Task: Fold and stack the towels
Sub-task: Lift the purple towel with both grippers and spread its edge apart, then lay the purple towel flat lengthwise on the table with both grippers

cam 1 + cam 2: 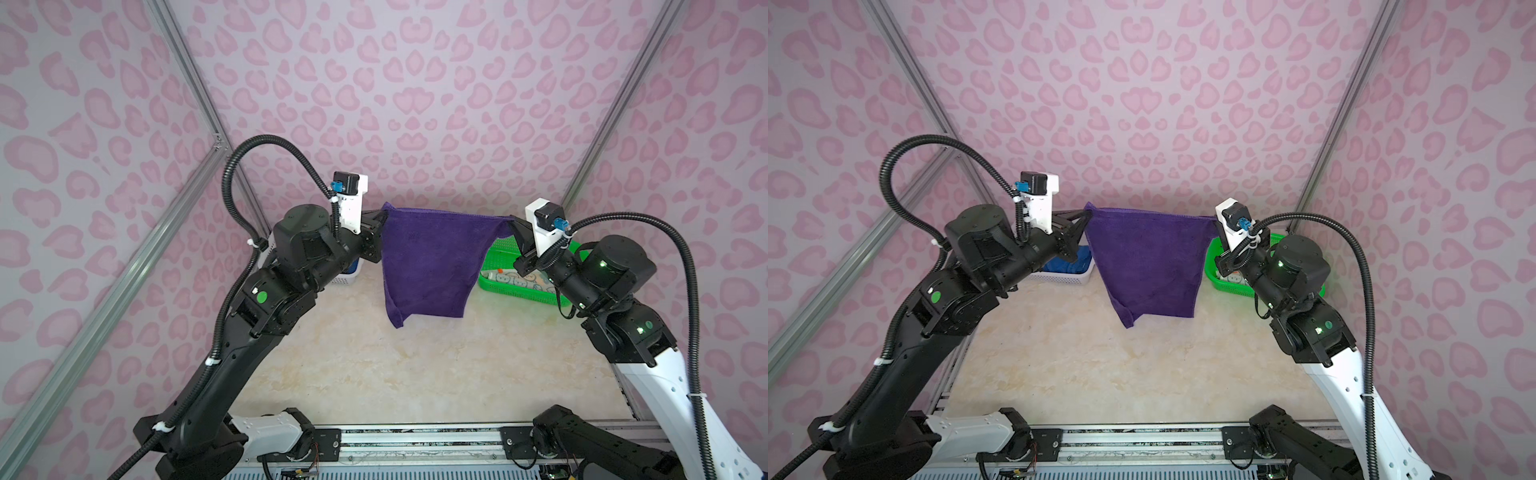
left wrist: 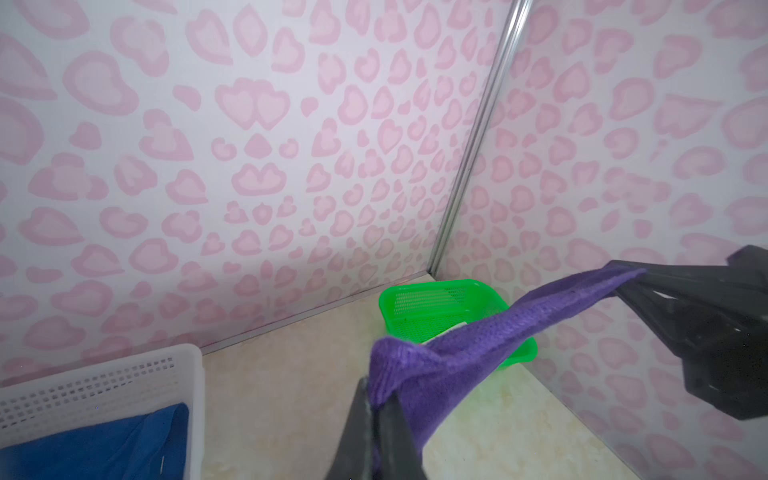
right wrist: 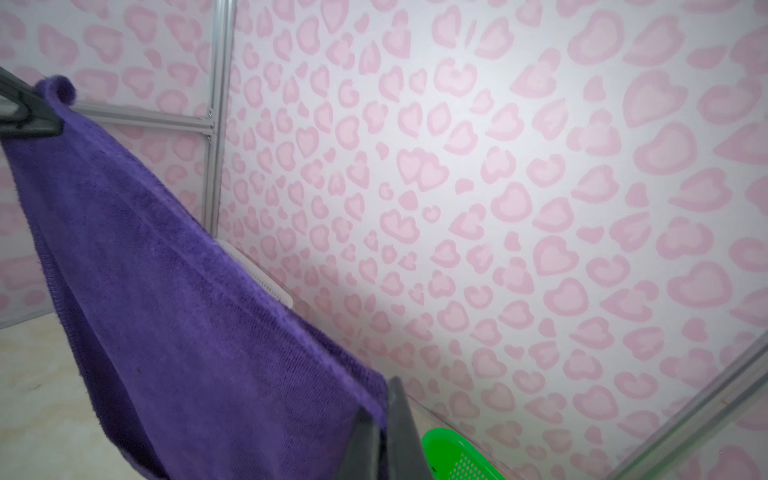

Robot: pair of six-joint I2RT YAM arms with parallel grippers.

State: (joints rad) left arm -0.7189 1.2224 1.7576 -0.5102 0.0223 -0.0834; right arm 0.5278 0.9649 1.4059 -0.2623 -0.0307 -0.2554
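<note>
Oddly, right wrist misses blue towel (image 2: 95, 444).

left arm (image 1: 291, 266): raised, elbow bent, forearm reaching toward the middle
left gripper (image 1: 383, 217): jaws pinched on purple towel (image 1: 428, 262) top corner
right arm (image 1: 598, 278): raised, mirrored, reaching inward
right gripper (image 1: 513, 225): jaws pinched on opposite top corner

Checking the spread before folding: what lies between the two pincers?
The dark purple terry towel, hanging from left pincer and right pincer; seen in both top views.
</note>
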